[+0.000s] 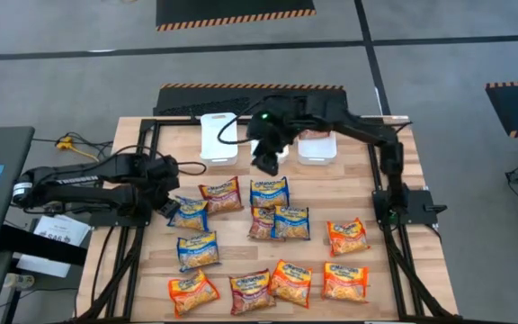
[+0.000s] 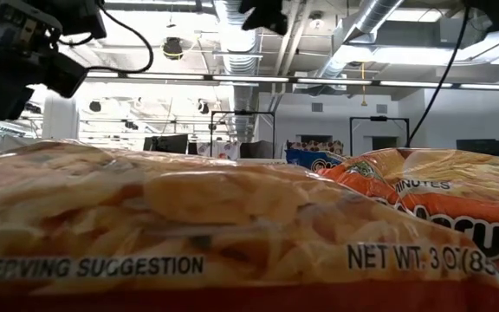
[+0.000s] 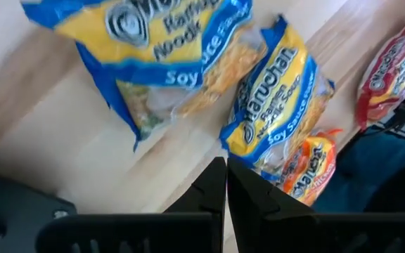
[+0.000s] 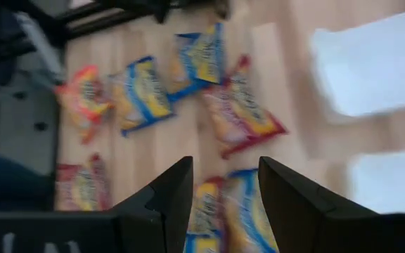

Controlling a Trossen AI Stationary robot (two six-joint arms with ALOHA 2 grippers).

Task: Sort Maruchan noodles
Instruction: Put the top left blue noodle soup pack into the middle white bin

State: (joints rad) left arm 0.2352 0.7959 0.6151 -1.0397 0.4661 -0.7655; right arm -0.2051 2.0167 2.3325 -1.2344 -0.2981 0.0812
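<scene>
1. Grey concrete floor with hazard-striped mats surrounds a light wooden table (image 1: 349,184) on a black frame; the low view is mostly filled by close packet film, with ceiling pipes behind.
2. Left gripper (image 1: 164,205) sits low at the table's left side, fingers pressed fully together and holding nothing; the left wrist view shows them (image 3: 225,190) closed just short of a blue soy-sauce ramen packet (image 3: 276,98).
3. Flat square plastic Maruchan noodles packets (image 1: 269,241) lie loose across the table's middle and front: blue ones (image 1: 188,213) nearest the left gripper, dark red ones (image 1: 221,194) mixed in among them, orange ones (image 1: 347,236) mostly to the right and along the front edge.
4. White rectangular plastic bins sit at the back edge: left one (image 1: 218,137) looks empty, right one (image 1: 317,148) seems to hold something reddish, cannot tell what; the right arm covers the middle of the row.
5. Right gripper (image 1: 267,160) hovers between the bins above the back of the packet spread, fingers (image 4: 166,200) spread apart, nothing between them.
6. Progress, by my read: barely started; about a dozen packets are unsorted on the wood, at most one is binned.
7. Room: bare wood on the right side and between packets and bins gives clear lanes; several packets touch or overlap in the middle cluster, so picks there are tight.
8. Front-row packets lie close to the table edge, so a nudge could push them off.
</scene>
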